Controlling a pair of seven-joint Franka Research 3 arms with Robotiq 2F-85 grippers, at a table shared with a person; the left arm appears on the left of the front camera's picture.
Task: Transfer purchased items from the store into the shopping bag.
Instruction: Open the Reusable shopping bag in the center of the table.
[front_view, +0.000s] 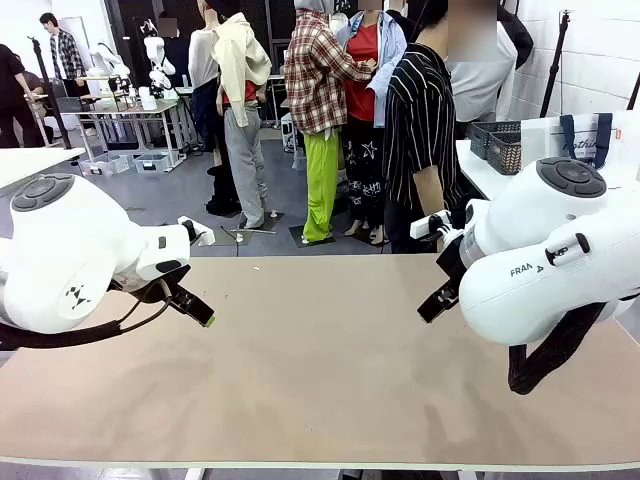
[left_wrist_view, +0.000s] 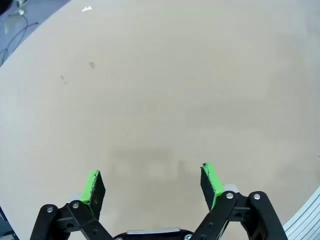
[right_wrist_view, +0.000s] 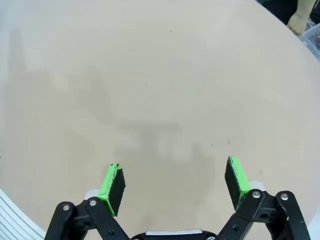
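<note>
Table: one, wide, matt beige top, bare across its middle. Two small brownish marks on the surface in the left wrist view; ribbed metal edge rail at one corner.
Person in a black-and-white striped shirt: standing at the far edge, right of centre.
Floor: grey, beyond the table.
Second table: white, corner at far left.
Work table: background left, clear storage boxes beneath.
Person in a plaid shirt: far back left.
Black stand: leaning against the white brick wall, right.
</note>
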